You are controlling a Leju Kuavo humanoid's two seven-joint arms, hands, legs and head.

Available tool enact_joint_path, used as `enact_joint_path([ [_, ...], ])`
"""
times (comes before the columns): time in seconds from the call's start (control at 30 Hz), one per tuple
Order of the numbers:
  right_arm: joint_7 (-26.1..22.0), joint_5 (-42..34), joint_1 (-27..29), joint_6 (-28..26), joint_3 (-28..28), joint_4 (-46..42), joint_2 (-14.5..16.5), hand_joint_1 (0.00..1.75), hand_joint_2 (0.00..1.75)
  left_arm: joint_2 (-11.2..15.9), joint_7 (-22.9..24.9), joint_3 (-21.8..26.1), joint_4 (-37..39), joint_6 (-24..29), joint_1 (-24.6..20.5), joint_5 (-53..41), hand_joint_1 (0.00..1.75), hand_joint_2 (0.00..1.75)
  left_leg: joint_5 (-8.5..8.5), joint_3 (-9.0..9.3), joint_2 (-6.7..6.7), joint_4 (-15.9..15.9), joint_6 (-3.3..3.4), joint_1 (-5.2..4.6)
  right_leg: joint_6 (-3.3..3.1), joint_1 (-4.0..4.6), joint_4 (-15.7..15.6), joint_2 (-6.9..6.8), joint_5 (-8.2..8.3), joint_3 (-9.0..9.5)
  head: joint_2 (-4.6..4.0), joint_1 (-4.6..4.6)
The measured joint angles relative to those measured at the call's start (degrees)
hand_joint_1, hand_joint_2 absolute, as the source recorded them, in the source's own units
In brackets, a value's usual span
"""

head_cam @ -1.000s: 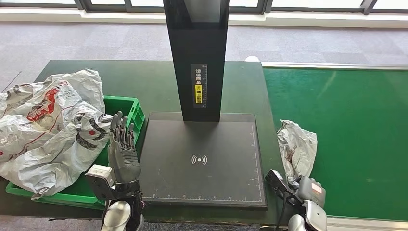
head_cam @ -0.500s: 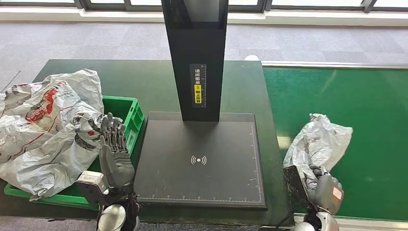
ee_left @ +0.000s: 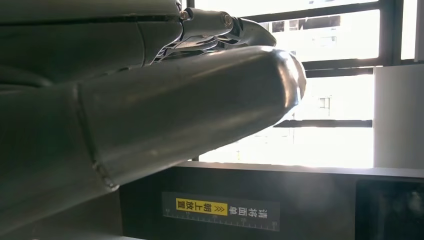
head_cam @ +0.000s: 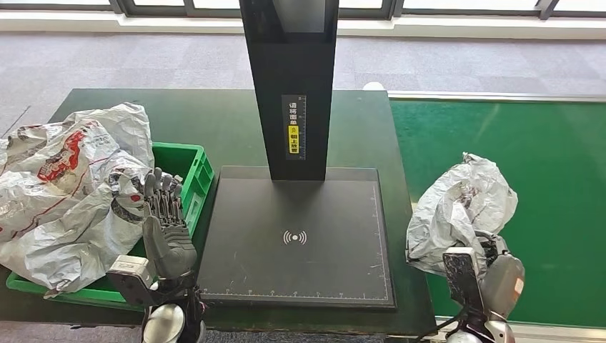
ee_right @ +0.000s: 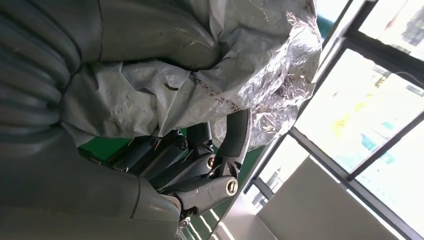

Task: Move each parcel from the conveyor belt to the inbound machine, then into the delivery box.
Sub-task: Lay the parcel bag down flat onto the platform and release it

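- One parcel (head_cam: 461, 211), a crumpled silver-grey bag, is bunched in my right hand (head_cam: 493, 268) at the near left edge of the green conveyor belt (head_cam: 543, 179), just right of the inbound machine (head_cam: 296, 236). The wrist view shows my fingers (ee_right: 200, 165) curled under the plastic and my thumb (ee_right: 150, 30) pressed on top.
- The bag is clear of the belt.
- My left hand (head_cam: 166, 221) holds nothing: palm upright, fingers spread, at the near left corner of the machine's black plate and beside the green delivery box (head_cam: 193, 171).
- Several larger bagged parcels (head_cam: 68, 186) are heaped over the delivery box and spill past its left rim.
- Step in hand, as I judge it: carry the bag left onto the plate, near the scan symbol (head_cam: 295, 237).
- Risk 1: the grip is on loose film, not on the contents. The plastic could slide through my fingers and the bag drop short, onto the dark table (head_cam: 179, 114) between belt and plate.
- Risk 2: the slack part of the bag could catch the plate's right edge or the black column (head_cam: 293, 78) during the swing.
- Risk 3: the box looks overfull, so the bag may roll off the heap.
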Motion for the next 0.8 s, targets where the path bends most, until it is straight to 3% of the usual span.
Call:
enact_joint_path([
  [0.23, -4.0, -3.8, 1.3, 1.6, 1.9, -4.7, 0.7, 1.75, 1.75, 0.0, 0.0, 0.2, 0.0, -0.5, 0.0, 0.0, 0.0, 0.0, -0.01, -0.01, 0.01, 0.0, 0.0, 0.0, 0.0, 0.0, 0.0, 0.01, 0.0, -0.01, 0.0, 0.0],
  [0.37, -8.8, -7.8, 1.4, 6.3, 5.6, -6.1, 0.8, 1.75, 1.75, 0.0, 0.0, 0.3, 0.3, -1.4, -0.1, 0.6, 0.0, 0.0, 0.0, 0.0, 0.06, 0.0, 0.0, 0.0, 0.0, 0.0, 0.0, 0.08, 0.0, -0.02, 0.0, 0.0],
  [0.53, -8.7, -8.2, -0.6, 12.2, 17.1, -4.3, 0.6, 1.75, 1.75, -0.1, -0.4, 0.1, 2.7, -2.5, -0.6, 1.5, 0.0, 0.0, 0.04, 0.04, 0.13, 0.0, -0.06, 0.09, -0.04, 0.07, 0.0, 0.15, 0.03, -0.03, 0.0, -0.01],
  [0.8, -7.2, -10.5, -5.9, 18.0, 35.2, 12.1, 0.0, 1.75, 1.75, -0.1, -1.9, -0.9, 6.1, -3.0, -1.6, 3.9, 0.0, 0.0, 0.08, 0.03, 0.11, 0.0, -0.13, 0.16, -0.08, 0.14, 0.0, 0.15, 0.05, -0.03, 0.0, -0.01],
])
